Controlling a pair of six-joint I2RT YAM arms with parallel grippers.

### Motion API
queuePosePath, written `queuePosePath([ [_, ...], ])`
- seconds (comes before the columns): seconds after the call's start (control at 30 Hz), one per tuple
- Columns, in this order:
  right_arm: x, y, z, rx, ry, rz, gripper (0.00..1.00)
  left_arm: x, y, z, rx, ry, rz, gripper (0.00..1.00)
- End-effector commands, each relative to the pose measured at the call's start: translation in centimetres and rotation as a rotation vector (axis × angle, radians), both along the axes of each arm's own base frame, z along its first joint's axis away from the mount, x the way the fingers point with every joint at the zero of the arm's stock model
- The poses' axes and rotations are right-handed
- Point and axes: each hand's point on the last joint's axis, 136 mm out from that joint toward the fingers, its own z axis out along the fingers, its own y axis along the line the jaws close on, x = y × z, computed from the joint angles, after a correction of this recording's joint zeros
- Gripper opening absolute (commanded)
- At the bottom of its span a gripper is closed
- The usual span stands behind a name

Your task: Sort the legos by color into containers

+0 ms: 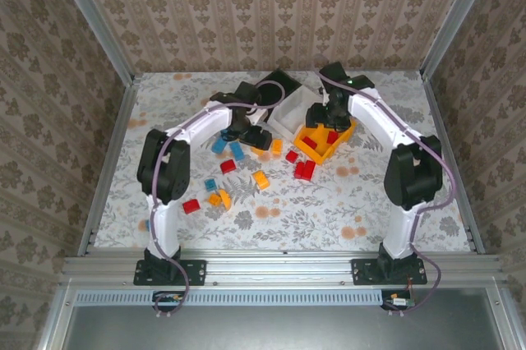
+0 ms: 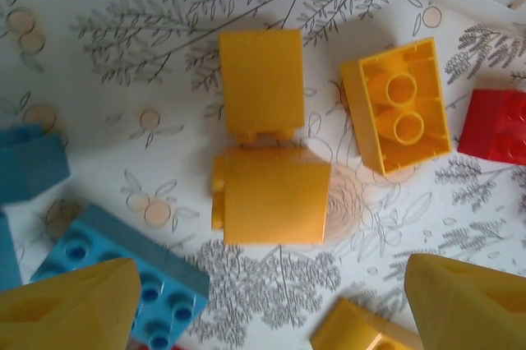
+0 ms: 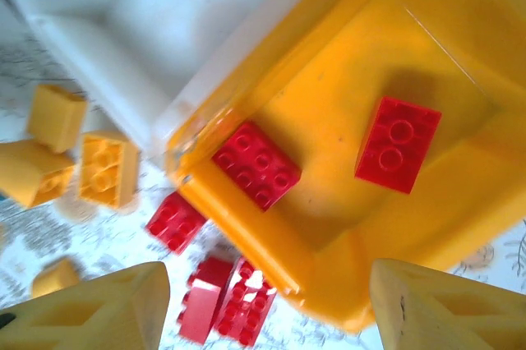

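**Legos [image 1: 228, 166] part-sorted; yellow brick next for left hand [image 2: 269, 305]**

Scattered mid-counter [image 1: 394, 202], leaning toward the far edge: blues and yellows left of centre, loose reds just beside the orange-yellow bin [image 3: 329, 120]. Two red bricks [image 3: 399, 143] already inside that bin. White bin [image 3: 123, 13] just beside it, on its far-left side.

Right hand [image 3: 263, 313] released, jaws apart, nothing between, hanging over the bin's far rim. Left hand released too, jaws wide, low over the yellows.

Key relation: nearest yellow brick [image 2: 271, 195] just ahead of the left fingers [image 2: 70, 305], roughly centred on the gap. Long axis crosswise, in line with the closing direction. Second yellow just beyond it.

Probably calls for a short advance, maybe a wrist turn to pinch across the short side. Left hand clearly nearer to it; right better placed for the loose reds by the bin.
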Motion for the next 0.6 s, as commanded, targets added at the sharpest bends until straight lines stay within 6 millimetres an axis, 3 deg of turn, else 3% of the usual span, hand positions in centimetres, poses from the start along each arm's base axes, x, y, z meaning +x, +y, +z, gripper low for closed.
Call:
queuePosePath([
  [0.0,-2.5,0.1,1.7,0.066,0.028,-0.026,0.66,0.2,-0.5,-0.8,0.035,0.013,-0.059,0.81],
  [0.37,-3.5,0.3,2.5,0.098,0.035,-0.031,0.66,0.4,-0.3,-4.2,0.113,0.067,-0.084,0.77],
  [0.47,-3.4,0.4,2.4,0.099,0.037,-0.034,0.67,0.4,-0.5,-4.7,0.105,0.079,-0.086,0.70],
  [0.57,-3.4,0.4,2.2,0.105,0.039,-0.041,0.67,0.2,-0.7,-5.0,0.097,0.091,-0.080,0.56],
])
